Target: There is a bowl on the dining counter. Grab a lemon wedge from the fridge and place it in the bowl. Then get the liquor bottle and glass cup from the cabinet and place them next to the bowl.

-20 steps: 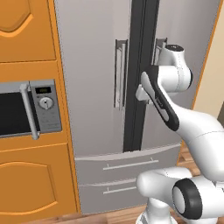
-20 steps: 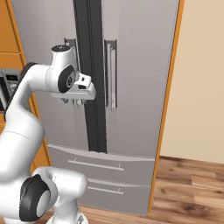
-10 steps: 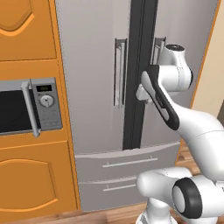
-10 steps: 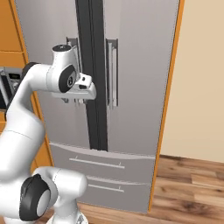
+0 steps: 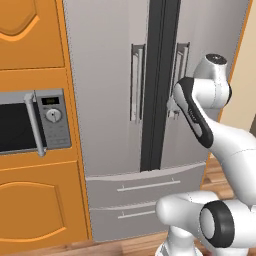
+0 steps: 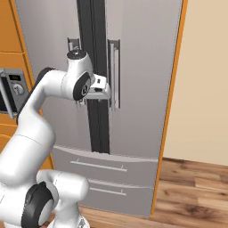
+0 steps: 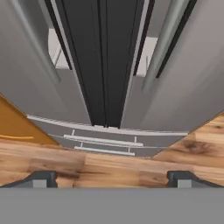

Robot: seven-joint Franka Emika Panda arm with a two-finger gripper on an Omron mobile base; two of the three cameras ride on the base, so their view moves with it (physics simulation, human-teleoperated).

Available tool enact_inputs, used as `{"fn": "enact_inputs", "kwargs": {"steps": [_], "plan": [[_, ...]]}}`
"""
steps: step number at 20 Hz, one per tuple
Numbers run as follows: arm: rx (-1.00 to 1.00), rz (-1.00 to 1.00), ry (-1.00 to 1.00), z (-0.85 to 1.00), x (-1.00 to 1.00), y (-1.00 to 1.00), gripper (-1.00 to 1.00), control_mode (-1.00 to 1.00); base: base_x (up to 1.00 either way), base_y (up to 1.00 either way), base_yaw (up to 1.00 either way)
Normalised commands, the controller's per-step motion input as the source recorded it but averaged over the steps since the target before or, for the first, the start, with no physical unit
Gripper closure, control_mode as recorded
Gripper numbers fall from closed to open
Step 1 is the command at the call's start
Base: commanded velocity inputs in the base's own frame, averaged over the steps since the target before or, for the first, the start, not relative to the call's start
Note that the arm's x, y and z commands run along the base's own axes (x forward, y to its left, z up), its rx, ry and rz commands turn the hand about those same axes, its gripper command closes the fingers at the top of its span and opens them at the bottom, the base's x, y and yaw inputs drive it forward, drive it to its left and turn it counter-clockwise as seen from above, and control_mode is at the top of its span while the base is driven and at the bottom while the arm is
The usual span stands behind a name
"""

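Closed fridge (image 5: 115,90) doors faced the arm; gripper (image 6: 101,91), spread wide and empty, hovered near the right handle (image 6: 115,73), probably to pull it.

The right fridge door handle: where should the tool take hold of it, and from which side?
Probably grip the right door handle around its middle, coming straight from the front. It is a tall vertical bar standing off the door, so the open tool could close across it sideways.
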Motion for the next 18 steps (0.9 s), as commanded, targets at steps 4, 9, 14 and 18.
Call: {"fn": "enact_inputs", "kwargs": {"steps": [4, 9, 14, 18], "plan": [[-0.02, 0.00, -0.20, 0.12, 0.39, -0.24, -1.00, -1.00, 0.00, 0.00, 0.00], [-0.03, 0.00, -0.12, 0.06, 0.48, -0.08, -1.00, -1.00, 0.00, 0.00, 0.00], [0.00, 0.00, -0.09, 0.00, 0.38, -0.20, -1.00, -1.00, 0.00, 0.00, 0.00], [0.02, 0.00, -0.09, 0.00, 0.39, -0.14, -1.00, -1.00, 0.00, 0.00, 0.00]]}}
